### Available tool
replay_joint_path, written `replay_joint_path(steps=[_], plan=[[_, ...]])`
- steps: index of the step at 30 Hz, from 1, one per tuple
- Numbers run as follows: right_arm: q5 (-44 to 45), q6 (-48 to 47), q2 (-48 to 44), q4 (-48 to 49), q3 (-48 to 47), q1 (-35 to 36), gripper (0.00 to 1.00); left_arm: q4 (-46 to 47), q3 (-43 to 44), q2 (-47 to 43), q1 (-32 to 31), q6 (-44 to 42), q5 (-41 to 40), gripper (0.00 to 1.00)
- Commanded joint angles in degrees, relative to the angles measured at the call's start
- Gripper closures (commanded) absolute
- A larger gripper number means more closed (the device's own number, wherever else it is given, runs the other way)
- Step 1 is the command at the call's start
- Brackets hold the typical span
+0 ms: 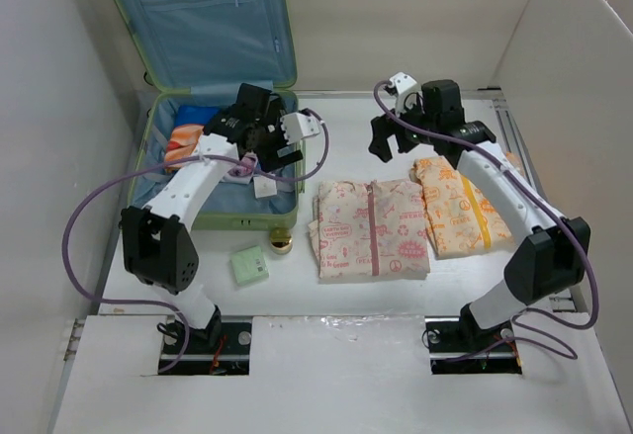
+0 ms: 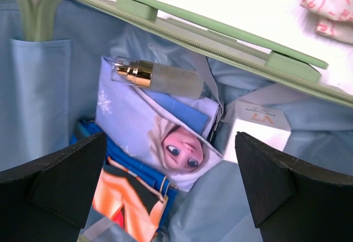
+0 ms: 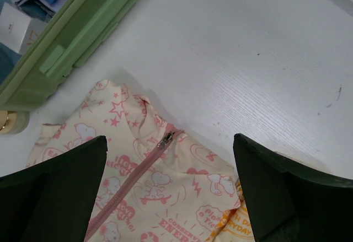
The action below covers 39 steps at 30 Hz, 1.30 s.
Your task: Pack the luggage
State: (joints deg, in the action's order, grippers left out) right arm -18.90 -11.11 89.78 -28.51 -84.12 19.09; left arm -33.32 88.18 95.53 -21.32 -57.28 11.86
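Found luggage (image 1: 198, 19) open at the far left of the tabletop (image 1: 396, 286), base tray lying flat, lid stood up at the rear. Judged long axis, as opened out, to run near-to-far, hinge crosswise, opening facing up. Judged shell stiff, ribbed and likely slippery; lining soft; bulky rather than fragile. Recommend taking hold at the lid's green rim, not the fabric. Noted left gripper (image 1: 259, 145) above the tray, fingers spread wide, holding nothing. Noted right gripper (image 1: 393, 142) over the zipped garment (image 1: 371, 228), fingers likewise wide and empty.
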Motion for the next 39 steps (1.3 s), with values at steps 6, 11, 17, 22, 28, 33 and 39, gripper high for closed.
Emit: replay_joint_path(steps=[6,11,17,22,28,33,39], plan=[[2.37,1.36,-7.15,0.83,4.56,1.65,0.00,-14.62,0.13,-6.39,-1.87,-1.52,6.50,0.06],[2.90,3.28,-9.96,2.40,8.08,2.18,0.00,-24.24,-5.19,-13.05,-9.22,-7.31,12.14,0.19],[2.90,4.43,-11.38,3.82,10.82,4.90,0.00,-21.88,-25.75,-20.46,-27.88,-14.61,-4.38,0.14],[5.27,4.96,-12.78,3.02,11.61,7.97,0.00,-16.97,-29.64,-21.17,-32.12,-22.85,-8.59,0.02],[6.50,4.96,-14.71,3.03,13.80,8.59,0.00,-3.61,-39.65,-19.95,-32.12,-34.12,-18.35,0.01],[7.55,5.49,-15.86,3.02,14.86,9.12,0.00,4.21,-43.17,-18.09,-32.12,-36.41,-20.89,0.02],[7.56,5.49,-16.39,3.02,15.39,9.12,0.00,7.75,-42.84,-12.93,-28.17,-37.57,-23.72,0.13]])
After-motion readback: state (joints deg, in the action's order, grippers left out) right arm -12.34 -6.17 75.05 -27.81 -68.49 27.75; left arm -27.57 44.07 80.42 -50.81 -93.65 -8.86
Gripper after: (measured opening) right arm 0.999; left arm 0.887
